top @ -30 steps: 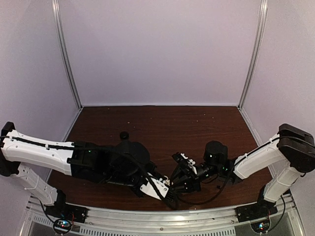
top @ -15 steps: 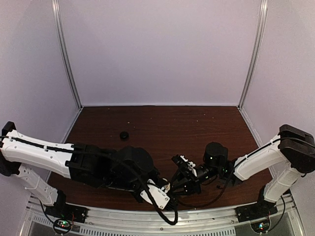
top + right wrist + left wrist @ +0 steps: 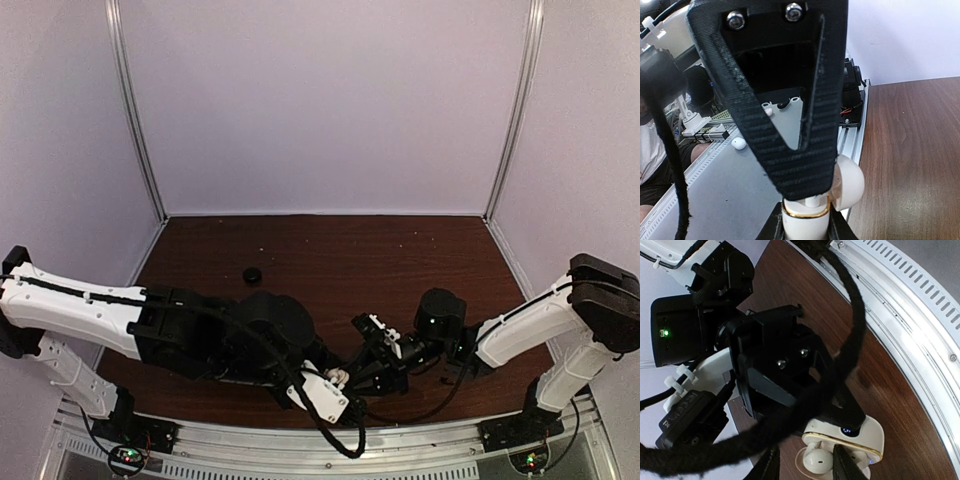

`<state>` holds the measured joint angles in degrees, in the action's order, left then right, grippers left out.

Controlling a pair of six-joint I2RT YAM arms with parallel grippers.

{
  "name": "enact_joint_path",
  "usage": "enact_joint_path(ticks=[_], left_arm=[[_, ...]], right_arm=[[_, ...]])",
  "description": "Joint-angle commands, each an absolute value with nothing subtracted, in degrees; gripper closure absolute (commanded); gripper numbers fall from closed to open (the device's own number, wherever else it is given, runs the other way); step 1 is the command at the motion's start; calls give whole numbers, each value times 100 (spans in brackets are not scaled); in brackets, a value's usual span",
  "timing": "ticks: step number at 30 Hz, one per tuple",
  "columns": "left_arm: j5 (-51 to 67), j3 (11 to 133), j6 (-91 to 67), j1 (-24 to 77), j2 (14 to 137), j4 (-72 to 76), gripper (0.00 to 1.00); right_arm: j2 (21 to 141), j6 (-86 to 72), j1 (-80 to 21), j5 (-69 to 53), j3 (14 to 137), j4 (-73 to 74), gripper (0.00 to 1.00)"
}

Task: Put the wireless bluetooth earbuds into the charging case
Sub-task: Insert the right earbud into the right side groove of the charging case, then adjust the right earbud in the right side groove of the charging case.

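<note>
The left hand point(image 3: 806, 467) has just parted its fingers. A second ago they were closer together; now they stand on either side of a glossy white earbud point(image 3: 817, 460) without seeming to press it. The bud sits in a socket of the open white charging case with a gold rim point(image 3: 860, 432). The right hand point(image 3: 804, 229) stays clamped on the case body, holding it above the dark wooden desk point(image 3: 330, 250). This looks like a release, so that bud is probably seated. I cannot tell whether the neighbouring socket is filled.
</note>
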<state>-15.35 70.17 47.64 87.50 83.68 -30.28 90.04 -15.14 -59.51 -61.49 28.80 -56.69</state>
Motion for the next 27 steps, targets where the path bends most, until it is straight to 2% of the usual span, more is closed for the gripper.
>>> enact_joint_path(ticks=[1, 15, 27], left_arm=[[-1668, 7243, 4753, 8796, 8411, -3120, 62], [-1421, 7347, 4752, 8818, 8247, -3410, 53], [-1212, 7348, 4737, 8825, 8097, -3417, 51]], right_arm=[[8789, -1377, -6017, -5988, 3067, -6157, 100], [8798, -1378, -6014, -5879, 3007, -6302, 100], [8809, -1497, -5946, -5770, 2899, -6525, 100]])
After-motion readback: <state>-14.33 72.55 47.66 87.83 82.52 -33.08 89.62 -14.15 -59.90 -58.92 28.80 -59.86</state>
